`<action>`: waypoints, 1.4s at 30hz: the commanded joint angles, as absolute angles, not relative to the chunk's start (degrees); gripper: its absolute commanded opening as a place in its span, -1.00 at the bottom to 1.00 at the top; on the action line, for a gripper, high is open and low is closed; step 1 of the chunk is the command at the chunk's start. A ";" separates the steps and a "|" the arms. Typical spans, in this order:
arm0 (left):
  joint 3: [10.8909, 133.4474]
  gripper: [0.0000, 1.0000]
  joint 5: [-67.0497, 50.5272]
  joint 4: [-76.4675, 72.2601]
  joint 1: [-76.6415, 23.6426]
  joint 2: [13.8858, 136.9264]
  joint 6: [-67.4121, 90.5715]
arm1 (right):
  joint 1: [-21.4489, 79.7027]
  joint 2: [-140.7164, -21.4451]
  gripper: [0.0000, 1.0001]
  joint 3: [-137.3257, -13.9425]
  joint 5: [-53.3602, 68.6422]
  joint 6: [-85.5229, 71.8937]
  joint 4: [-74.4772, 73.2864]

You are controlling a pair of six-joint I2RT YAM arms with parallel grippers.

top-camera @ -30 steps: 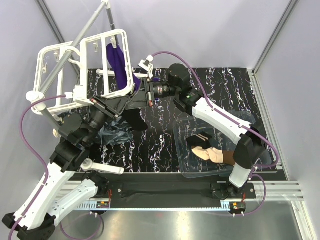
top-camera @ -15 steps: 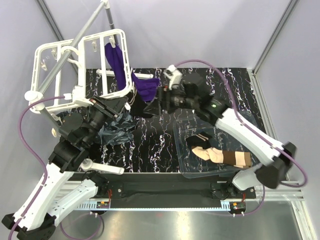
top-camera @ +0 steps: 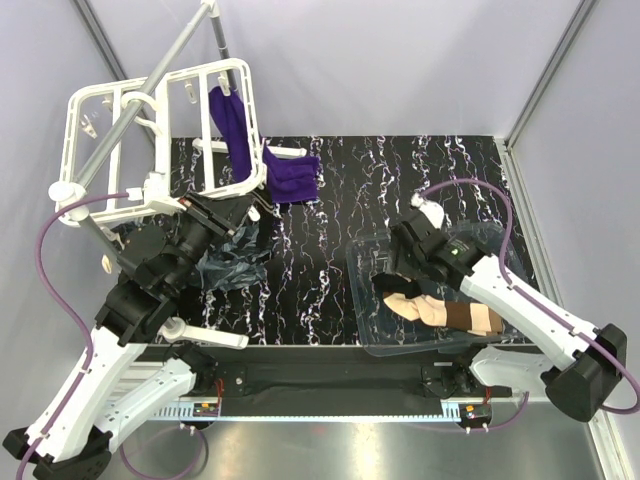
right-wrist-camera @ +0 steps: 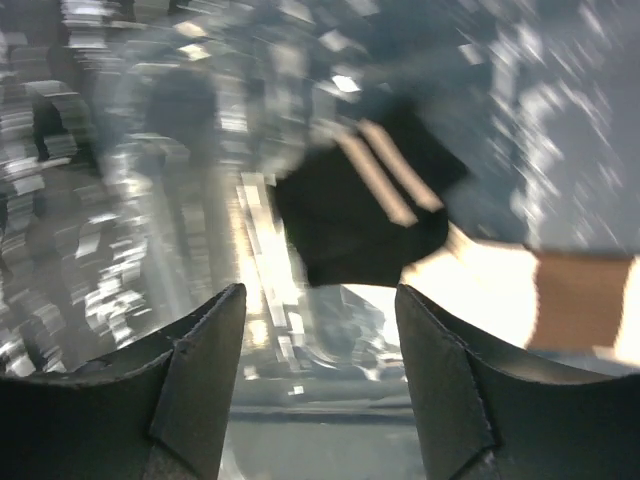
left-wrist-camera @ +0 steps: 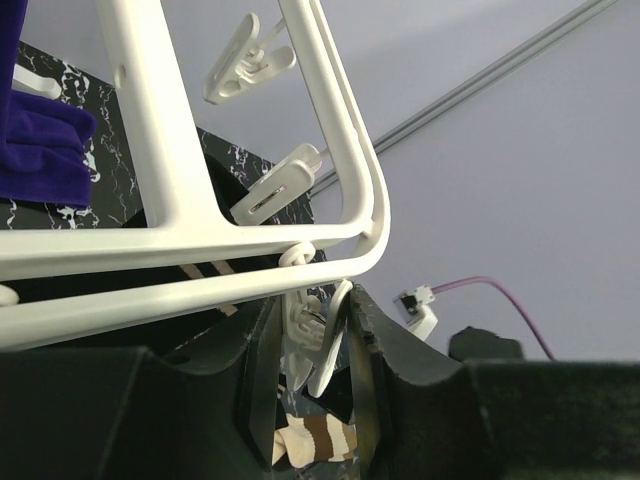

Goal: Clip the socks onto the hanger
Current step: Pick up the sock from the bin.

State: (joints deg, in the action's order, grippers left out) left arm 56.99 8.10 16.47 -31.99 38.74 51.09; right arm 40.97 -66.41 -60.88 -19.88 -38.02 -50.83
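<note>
Pinching a clip [left-wrist-camera: 318, 360] at the hanger [left-wrist-camera: 160, 150] corner, the left gripper [left-wrist-camera: 310, 340], jaws narrow, likely readies it for a sock. Well right of the hanger, the right gripper [right-wrist-camera: 318, 295] hangs wide and empty over the socks [top-camera: 440, 312] in the bin [top-camera: 355, 290] — poised to pick one.

We identify the hanger [left-wrist-camera: 160, 130] as smooth, glossy white plastic, the socks [top-camera: 440, 312] as soft matt knit cloth, the bin [top-camera: 505, 262] as clear glossy plastic, the pole [top-camera: 165, 65] as grey metal, and the tabletop [top-camera: 350, 190] as smooth marbled black.
</note>
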 commanded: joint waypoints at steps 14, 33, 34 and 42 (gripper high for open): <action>56.78 -1.00 6.07 13.63 -32.17 37.53 52.21 | 23.82 -54.31 0.19 -43.59 -16.00 -52.56 -38.33; 58.18 -1.00 6.07 14.41 -32.17 37.18 52.29 | 23.20 -60.30 -0.03 -38.15 -13.79 -60.99 -30.93; 58.18 -1.00 6.06 14.50 -32.08 37.18 52.29 | 23.29 -60.21 -0.03 -37.62 -14.23 -61.43 -30.94; 57.83 -1.00 5.89 14.50 -32.17 36.91 52.38 | 21.97 -61.52 -0.06 -34.63 -14.06 -62.58 -26.30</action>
